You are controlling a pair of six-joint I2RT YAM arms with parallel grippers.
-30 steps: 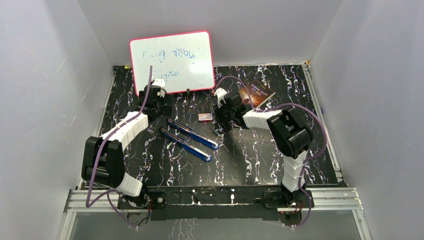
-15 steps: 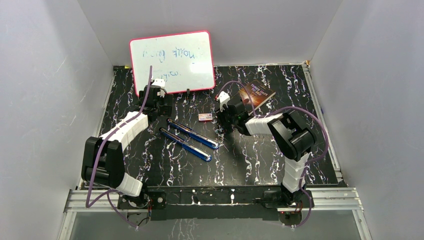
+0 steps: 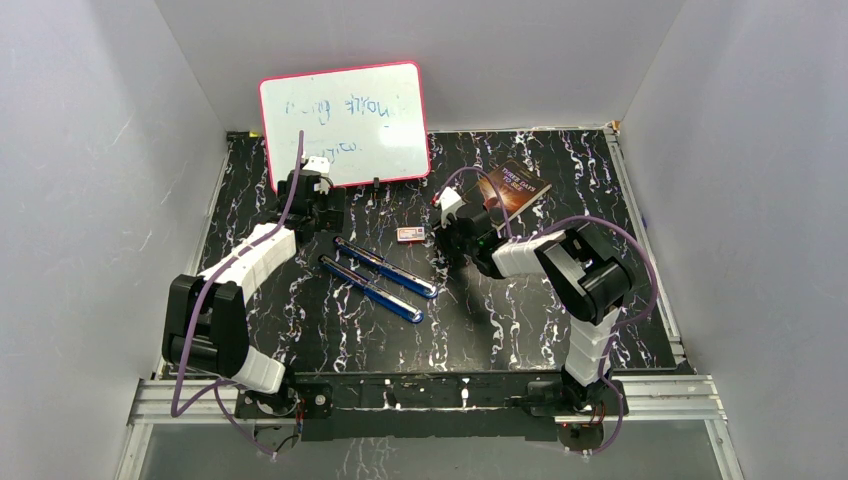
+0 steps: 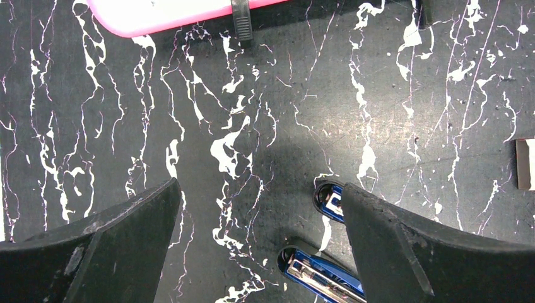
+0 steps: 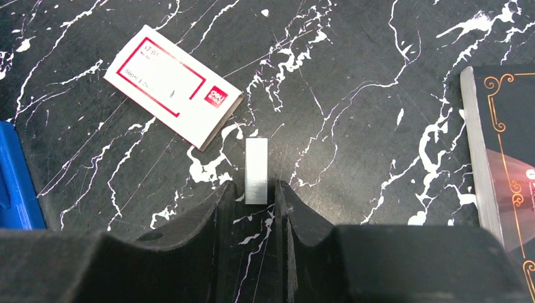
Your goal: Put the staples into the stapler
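The staples (image 5: pixel 256 170), a short silvery-grey strip, lie flat on the black marbled table. My right gripper (image 5: pixel 256 188) stands over the strip's near end, its fingers narrowly apart with a thin gap on each side of the strip, so it is open. Two blue staplers lie swung open side by side at mid-table; their ends show in the left wrist view (image 4: pixel 318 274). My left gripper (image 4: pixel 258 187) hovers wide open and empty just beyond those ends, its right finger over one stapler. In the top view the right gripper (image 3: pixel 447 243) hides the staples.
A small white box with a red label (image 5: pixel 173 85) lies just left of the staples. A dark book (image 5: pixel 505 158) lies to the right. A pink-framed whiteboard (image 3: pixel 345 125) leans against the back wall. One stapler's blue edge (image 5: pixel 16 183) shows at the far left of the right wrist view.
The right gripper's fingers have narrowed around the staple strip, and its wrist has shifted slightly. The left arm and the staplers have not moved.
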